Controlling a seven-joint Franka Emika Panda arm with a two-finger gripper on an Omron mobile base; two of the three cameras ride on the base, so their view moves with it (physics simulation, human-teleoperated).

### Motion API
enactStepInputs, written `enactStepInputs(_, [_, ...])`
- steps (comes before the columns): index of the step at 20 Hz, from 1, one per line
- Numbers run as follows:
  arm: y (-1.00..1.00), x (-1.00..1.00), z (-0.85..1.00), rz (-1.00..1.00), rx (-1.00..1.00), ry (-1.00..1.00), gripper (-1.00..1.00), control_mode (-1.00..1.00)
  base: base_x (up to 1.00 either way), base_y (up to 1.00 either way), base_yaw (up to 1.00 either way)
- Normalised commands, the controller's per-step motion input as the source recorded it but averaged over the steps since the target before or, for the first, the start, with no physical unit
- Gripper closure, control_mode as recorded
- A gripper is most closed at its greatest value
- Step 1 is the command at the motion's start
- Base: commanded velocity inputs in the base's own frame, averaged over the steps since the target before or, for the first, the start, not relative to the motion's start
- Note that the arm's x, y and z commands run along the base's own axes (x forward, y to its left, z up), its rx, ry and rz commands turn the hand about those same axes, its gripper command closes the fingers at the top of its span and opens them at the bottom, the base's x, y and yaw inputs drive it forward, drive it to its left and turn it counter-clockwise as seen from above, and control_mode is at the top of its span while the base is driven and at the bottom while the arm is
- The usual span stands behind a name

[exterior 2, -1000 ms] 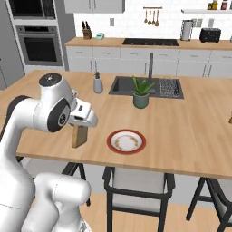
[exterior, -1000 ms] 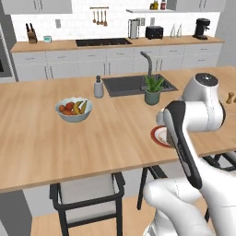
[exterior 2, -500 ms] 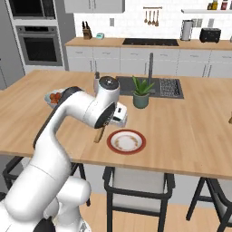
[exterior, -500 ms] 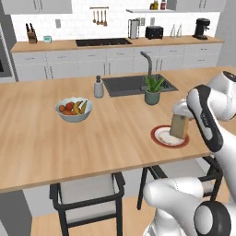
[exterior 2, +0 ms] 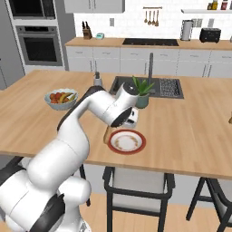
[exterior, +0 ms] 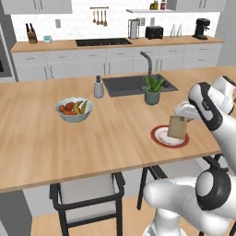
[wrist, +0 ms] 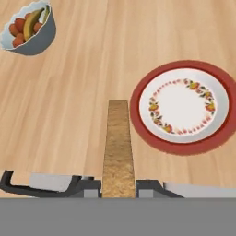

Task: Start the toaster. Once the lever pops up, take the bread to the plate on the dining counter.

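My gripper is shut on the bread, a tan slice that hangs upright just above the dining counter. In the hand view the bread stands edge-on between the fingertips of the gripper, just left of the red-rimmed plate. From the right base view the bread shows below the hand at the left rim of the plate. In the left base view it overlaps the plate. The black toaster stands on the far wall-side counter.
A fruit bowl sits on the counter's left part. A potted plant, a soap bottle and the dark sink with its faucet lie behind the plate. A black-framed stool stands under the near edge.
The arm has swung across the counter carrying the bread, bringing it up to the plate's rim. The hand now stands lower and closer to the plate.
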Motion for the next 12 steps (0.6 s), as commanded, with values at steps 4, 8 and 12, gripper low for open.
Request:
enactStepInputs(4, [0.00, 0.44, -0.24, 0.12, 0.07, 0.03, 1.00, -1.00, 0.00, 0.00, 0.00])
enactStepInputs(8, [0.00, 0.43, -0.11, 0.06, 0.07, 0.01, 1.00, -1.00, 0.00, 0.00, 0.00])
enactStepInputs(12, [0.00, 0.49, -0.26, 0.00, 0.06, 0.07, 1.00, -1.00, 0.00, 0.00, 0.00])
